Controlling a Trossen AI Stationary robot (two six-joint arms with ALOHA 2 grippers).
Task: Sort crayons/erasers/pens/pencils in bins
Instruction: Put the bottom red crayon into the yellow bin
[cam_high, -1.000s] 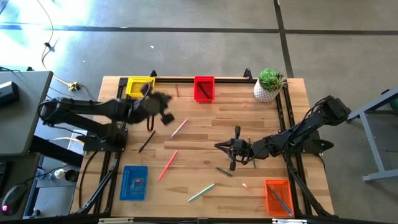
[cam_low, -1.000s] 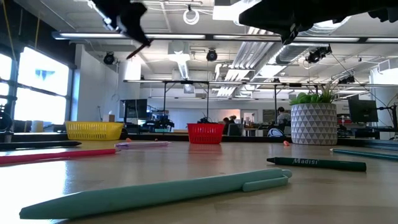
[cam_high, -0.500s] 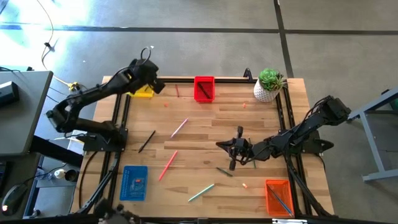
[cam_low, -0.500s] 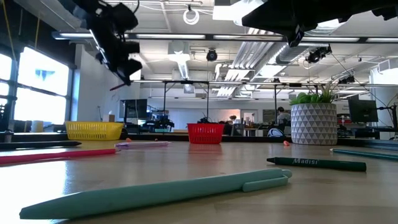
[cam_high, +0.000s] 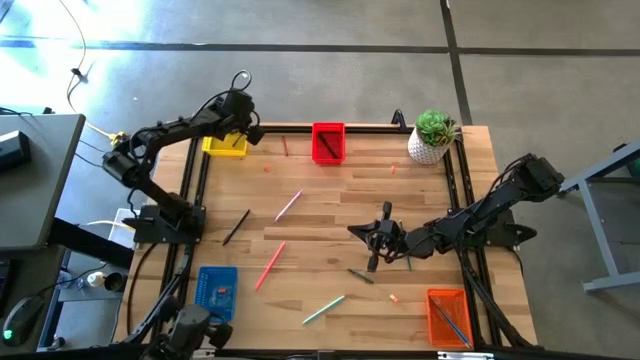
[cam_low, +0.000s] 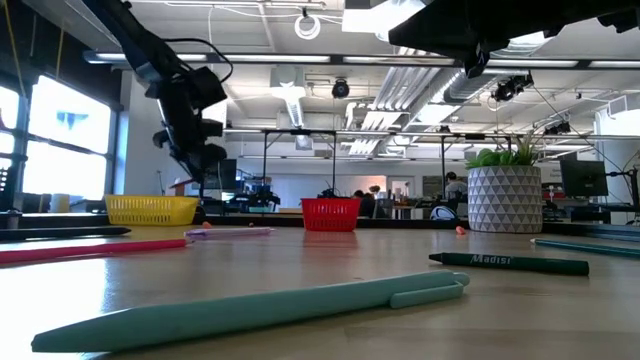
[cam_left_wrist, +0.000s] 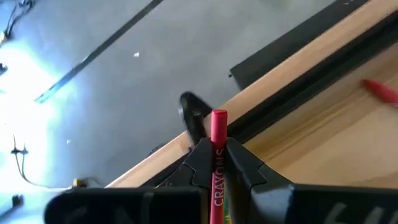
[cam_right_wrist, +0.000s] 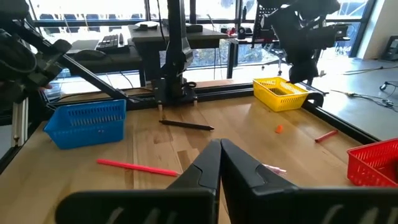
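My left gripper (cam_left_wrist: 217, 154) hangs at the table's far left, just beside the yellow bin (cam_high: 224, 146) and above it (cam_low: 152, 209), shut on a red crayon (cam_left_wrist: 218, 127). The red bin (cam_high: 328, 141) stands at the far middle, the blue bin (cam_high: 216, 292) near left, the orange bin (cam_high: 447, 316) near right. My right gripper (cam_high: 375, 240) is shut over the table's middle and holds nothing (cam_right_wrist: 219, 152). Below and around it lie a dark green crayon (cam_high: 360, 276), a teal pen (cam_high: 323, 309) and a green pencil (cam_high: 270, 265). My left gripper pinches the red crayon between its two fingers, on the paper wrap (cam_left_wrist: 219, 155) with the printed word. The crayon lies along the fingers, and its free end (cam_left_wrist: 218, 118) sticks out past the fingertips. The fingers slant down toward the far edge. The crayon is lifted clear.
A pink pencil (cam_high: 288, 206) and a black pen (cam_high: 236, 226) lie left of the middle. A white plant pot (cam_high: 432, 138) stands at the far right corner. A black rail (cam_high: 290, 127) runs along the far edge. Small orange bits lie scattered (cam_high: 393, 297).
My left gripper has swung from over the table's left middle toward the far edge and come down beside the yellow bin, tipping further downward, with the red crayon still between its fingers.
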